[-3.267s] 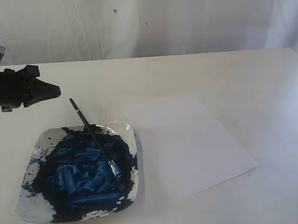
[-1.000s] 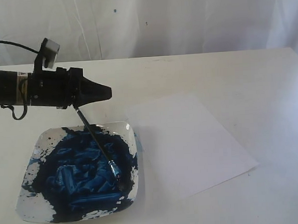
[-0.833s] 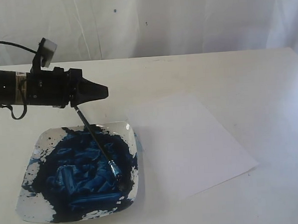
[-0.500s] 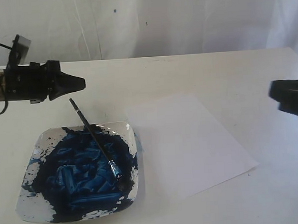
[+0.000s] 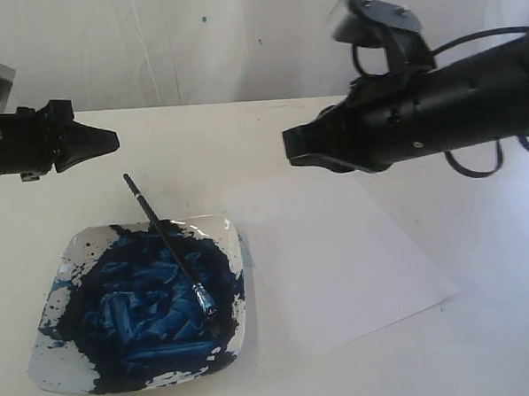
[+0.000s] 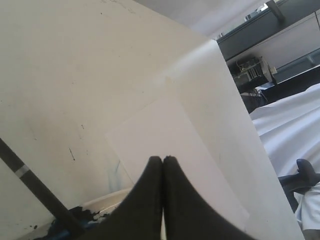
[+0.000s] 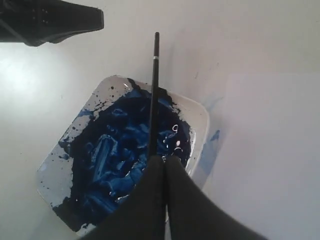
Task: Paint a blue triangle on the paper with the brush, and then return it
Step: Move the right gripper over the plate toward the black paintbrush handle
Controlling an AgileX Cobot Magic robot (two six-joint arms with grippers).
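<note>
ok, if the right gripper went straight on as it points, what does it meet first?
Likely the brush, lying across the plate: in the right wrist view the shut right gripper lines up with its handle. Depth is unclear; the exterior view shows it raised near the paper, so it might pass over.

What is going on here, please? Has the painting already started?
Not yet, and nothing is being held. The brush lies on the square plate, with its tip in the blue paint and its handle sticking out over the rim. The paper beside the plate is blank. The right gripper hangs shut in the air, pointing toward the plate. The left gripper, also shut, is off to the side, apart from the brush.
</note>
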